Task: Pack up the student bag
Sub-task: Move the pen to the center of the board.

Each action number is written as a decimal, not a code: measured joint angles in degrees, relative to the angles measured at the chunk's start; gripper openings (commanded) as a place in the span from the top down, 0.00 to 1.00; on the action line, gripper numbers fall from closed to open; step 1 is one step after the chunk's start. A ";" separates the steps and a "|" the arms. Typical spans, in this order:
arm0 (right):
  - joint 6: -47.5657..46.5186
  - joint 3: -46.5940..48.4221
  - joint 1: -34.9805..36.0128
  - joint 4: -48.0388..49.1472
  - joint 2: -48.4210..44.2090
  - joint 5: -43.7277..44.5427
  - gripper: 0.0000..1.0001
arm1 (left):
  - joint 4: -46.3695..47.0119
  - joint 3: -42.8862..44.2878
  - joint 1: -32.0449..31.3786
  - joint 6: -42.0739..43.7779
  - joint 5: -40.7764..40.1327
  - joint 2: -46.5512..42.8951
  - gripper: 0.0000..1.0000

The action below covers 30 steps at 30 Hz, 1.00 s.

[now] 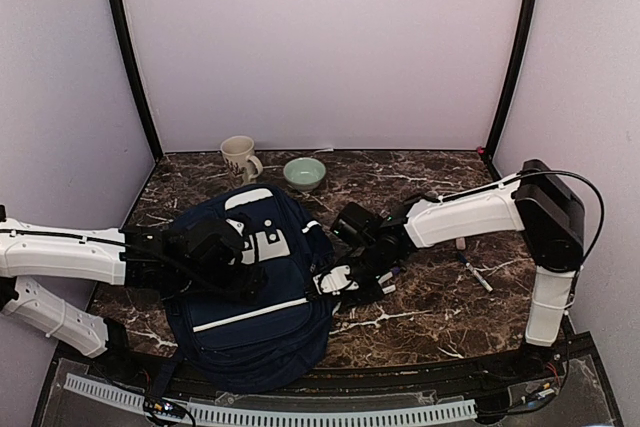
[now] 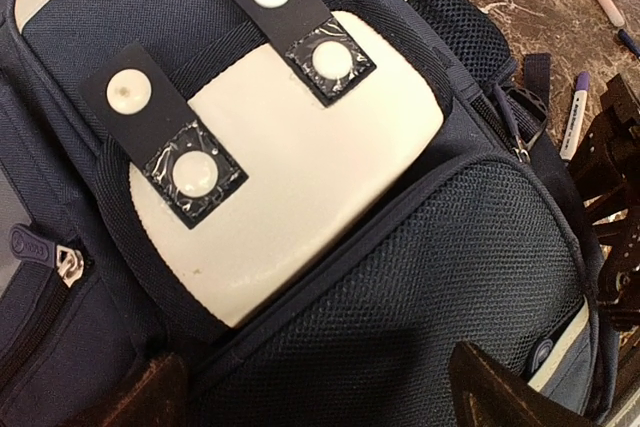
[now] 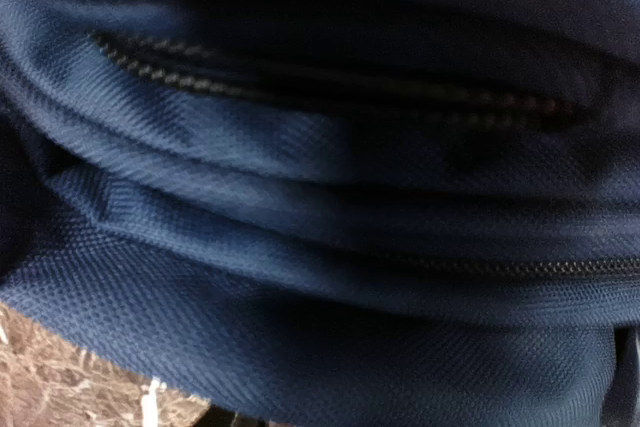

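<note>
We find the student bag [image 1: 255,297] lying flat on the marble worktop [image 1: 430,317], toward its near left corner, front panel up. A mug [image 1: 238,157] and a green bowl [image 1: 304,173] stand side by side at the far edge, just beyond the bag's top. A few pens [image 1: 470,269] lie loose near the right edge, well apart from the bag.

The left gripper [image 1: 215,247] hovers over the bag's front. Its wrist view shows the two fingertips [image 2: 150,392] spread wide, with nothing between them but the mesh pocket [image 2: 420,277] below. Above that pocket we see the white patch [image 2: 300,167] with its two snap tabs.

The right gripper [image 1: 350,277] is pressed in against the bag's right side. Its camera is filled with blurred navy fabric and two zip tracks [image 3: 330,87], the upper one gaping open. Its fingers do not show there, and the overhead view is too coarse, so we cannot tell how far its jaws are parted or whether they have caught anything.

We judge that we are past the opening step: a pocket of the bag is already unzipped and nothing appears packed yet. The next move calls for the right gripper to go to the pens. The left gripper should press the front panel down so the soft bag does not slide or bunch.
</note>
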 measured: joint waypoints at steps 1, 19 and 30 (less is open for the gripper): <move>-0.24 0.15 0.04 0.09 0.28 0.11 0.80 | 0.02 -0.04 0.00 -0.02 0.00 -0.02 0.07; -3.21 -6.60 -2.64 1.42 -4.50 5.18 0.87 | -1.38 -0.02 0.00 4.02 3.02 -0.50 0.11; -0.44 -12.22 -9.79 1.62 -9.16 4.70 0.73 | -1.31 1.16 -5.18 16.44 8.92 0.57 0.24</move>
